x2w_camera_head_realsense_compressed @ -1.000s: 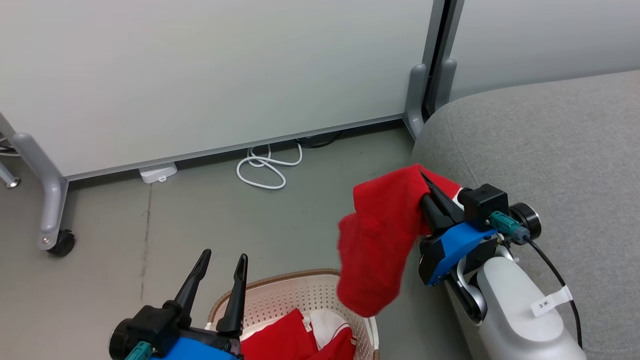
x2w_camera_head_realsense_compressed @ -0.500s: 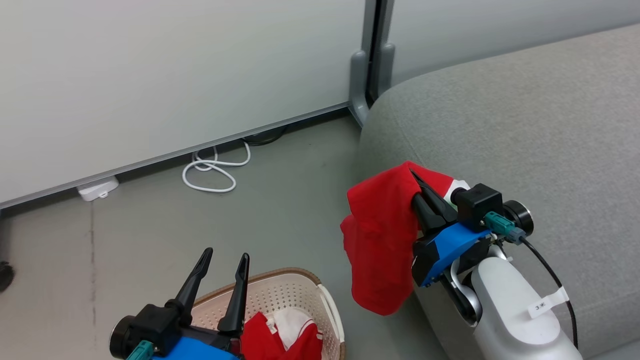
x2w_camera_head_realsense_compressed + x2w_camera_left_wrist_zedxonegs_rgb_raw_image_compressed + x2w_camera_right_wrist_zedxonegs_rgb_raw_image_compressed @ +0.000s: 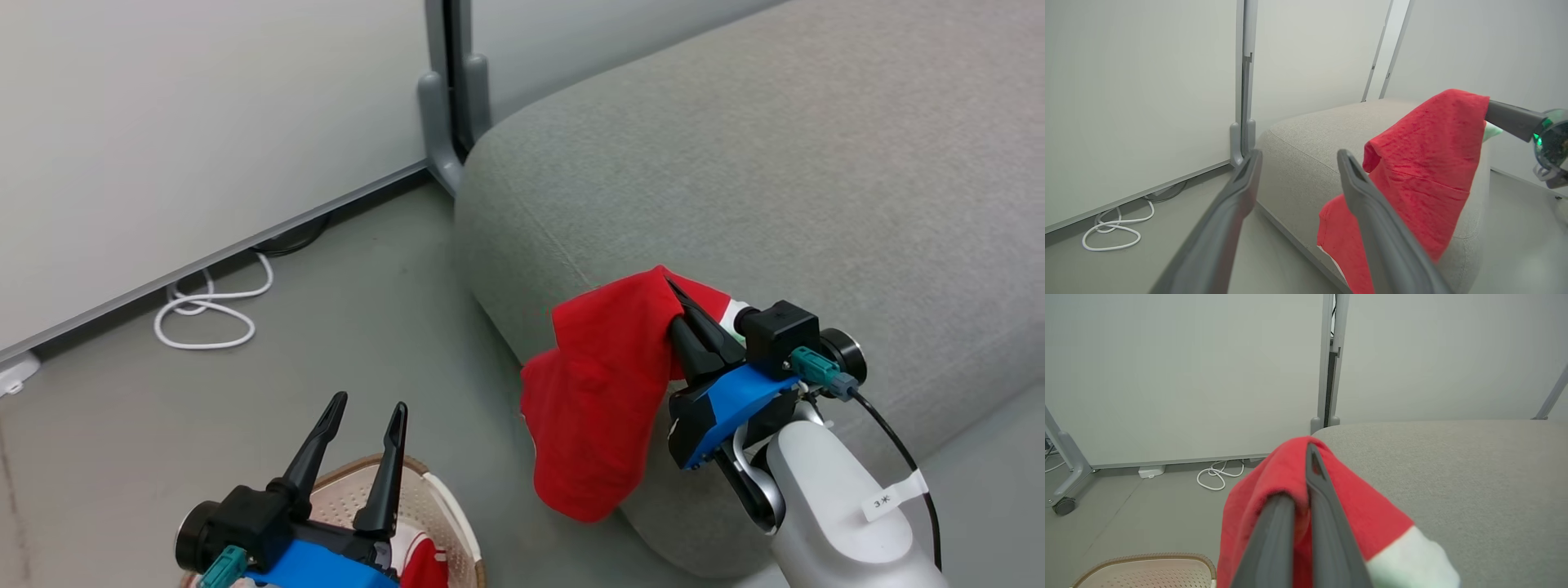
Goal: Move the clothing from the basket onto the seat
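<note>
The clothing [image 3: 596,408] is soft matt cloth, the seat [image 3: 775,163] coarse woven fabric, the basket [image 3: 418,504] perforated plastic.

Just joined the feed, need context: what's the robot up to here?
The right tool is shut on a soft bright red fabric garment, which hangs at the near edge of the large grey upholstered seat cushion, not yet laid on it. The left tool is open and empty, held above the small cream-white perforated plastic basket on the floor. A red-and-white garment lies in that basket.
</note>
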{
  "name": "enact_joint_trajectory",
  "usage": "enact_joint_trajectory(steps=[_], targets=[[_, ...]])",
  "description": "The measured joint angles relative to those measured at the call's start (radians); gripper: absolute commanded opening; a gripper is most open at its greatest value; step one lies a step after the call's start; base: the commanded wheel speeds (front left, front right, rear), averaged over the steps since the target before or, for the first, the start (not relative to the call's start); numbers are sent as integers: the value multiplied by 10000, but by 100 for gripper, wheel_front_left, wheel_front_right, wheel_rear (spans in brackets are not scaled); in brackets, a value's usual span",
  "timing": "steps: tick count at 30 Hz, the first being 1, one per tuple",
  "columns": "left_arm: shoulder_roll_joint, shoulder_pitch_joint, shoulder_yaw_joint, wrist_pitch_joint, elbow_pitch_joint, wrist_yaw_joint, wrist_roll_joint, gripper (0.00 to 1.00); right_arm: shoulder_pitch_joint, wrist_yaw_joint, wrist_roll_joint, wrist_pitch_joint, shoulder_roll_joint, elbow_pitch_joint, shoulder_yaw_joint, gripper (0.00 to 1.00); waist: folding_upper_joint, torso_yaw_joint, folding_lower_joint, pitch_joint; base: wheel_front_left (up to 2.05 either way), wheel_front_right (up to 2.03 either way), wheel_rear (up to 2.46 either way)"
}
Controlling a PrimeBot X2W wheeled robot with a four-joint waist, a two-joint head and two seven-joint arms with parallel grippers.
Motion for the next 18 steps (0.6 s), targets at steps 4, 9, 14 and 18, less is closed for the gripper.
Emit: enact_joint_trajectory(steps=[4,9,14,18], targets=[[23,-88,-44,0,-2,0,0,100,11,0,59,-44,-2,-29,-31,0,0,-332,0,130,0,0,0],[119,-158,-98,0,13,0,-12,100,36,0,79,-88,-2,-36,-58,0,0,-476,0,259,0,0,0],[167,-207,-219,0,35,0,-38,100,53,0,171,-127,2,-36,-307,0,0,-406,0,337,0,0,0],[322,-307,-307,0,-13,0,-82,100,-256,0,284,-127,2,0,-782,0,0,-301,0,523,0,0,0]])
